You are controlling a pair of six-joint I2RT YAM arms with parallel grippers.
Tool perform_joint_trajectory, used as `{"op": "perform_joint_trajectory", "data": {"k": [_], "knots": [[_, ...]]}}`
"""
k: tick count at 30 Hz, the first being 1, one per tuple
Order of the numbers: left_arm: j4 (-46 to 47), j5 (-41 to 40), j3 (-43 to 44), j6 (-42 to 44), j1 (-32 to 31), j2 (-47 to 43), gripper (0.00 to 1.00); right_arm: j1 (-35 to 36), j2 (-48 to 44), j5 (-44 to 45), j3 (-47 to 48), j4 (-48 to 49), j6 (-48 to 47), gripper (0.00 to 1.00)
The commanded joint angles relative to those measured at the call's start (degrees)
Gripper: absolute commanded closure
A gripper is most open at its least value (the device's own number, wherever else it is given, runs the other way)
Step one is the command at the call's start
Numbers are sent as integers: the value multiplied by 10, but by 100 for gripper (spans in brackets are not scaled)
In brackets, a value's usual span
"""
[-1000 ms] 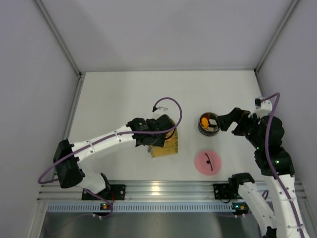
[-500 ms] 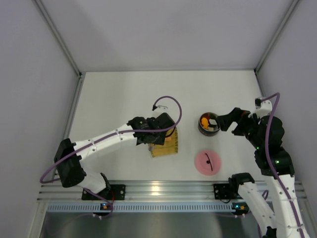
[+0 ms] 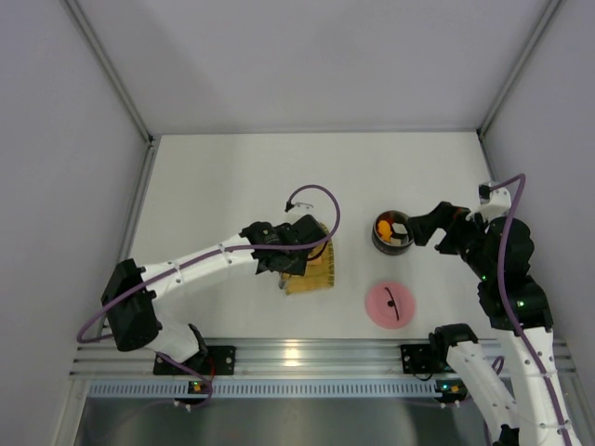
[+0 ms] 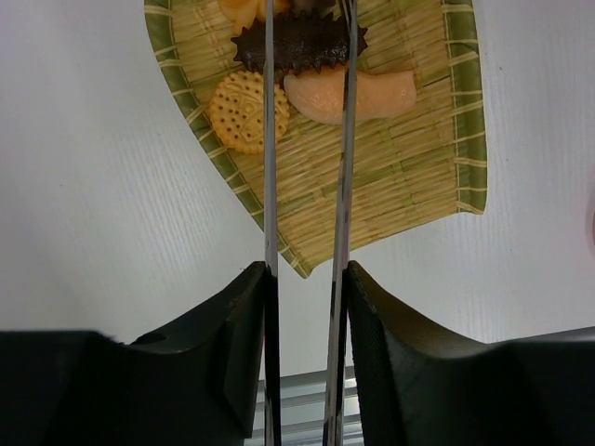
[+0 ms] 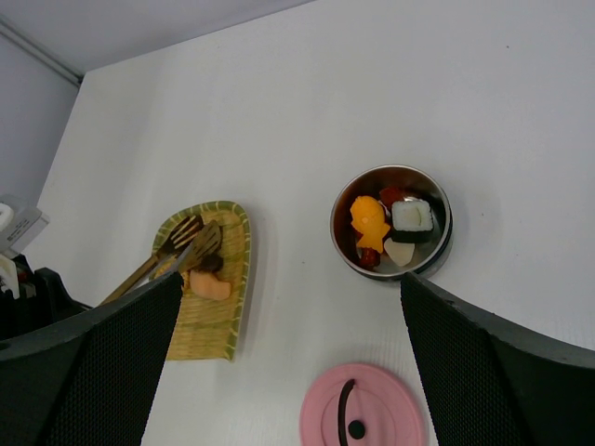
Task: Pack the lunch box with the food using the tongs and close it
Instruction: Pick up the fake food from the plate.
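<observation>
The long thin silvery tongs [image 4: 270,139] are gripped by the left end effector [image 4: 305,279], blades reaching over a dark spiky food piece [image 4: 302,46] on the yellow woven tray [image 4: 409,167]. The right end effector [image 5: 290,307] is spread wide. The round steel lunch box [image 5: 390,170], holding food, stands uncovered right of the tray.

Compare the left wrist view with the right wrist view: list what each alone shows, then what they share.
Left wrist only: a round tan patterned biscuit piece. Right wrist only: the small round steel pot holding food pieces. Both: the pink disc lid (just its edge in the left wrist view), the yellow woven tray, the long thin silvery tongs over it, a pale orange wedge piece and a dark spiky piece.
</observation>
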Motion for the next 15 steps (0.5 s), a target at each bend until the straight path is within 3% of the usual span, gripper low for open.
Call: {"op": "perform_joint_trajectory", "data": {"k": [1,15], "knots": [[35,9,-5,4,2,-11,58,-6,-10,0,3,11,-3,1],[18,12,21,10,1,-20,72,-6,-10,2,4,7,-5,1]]}}
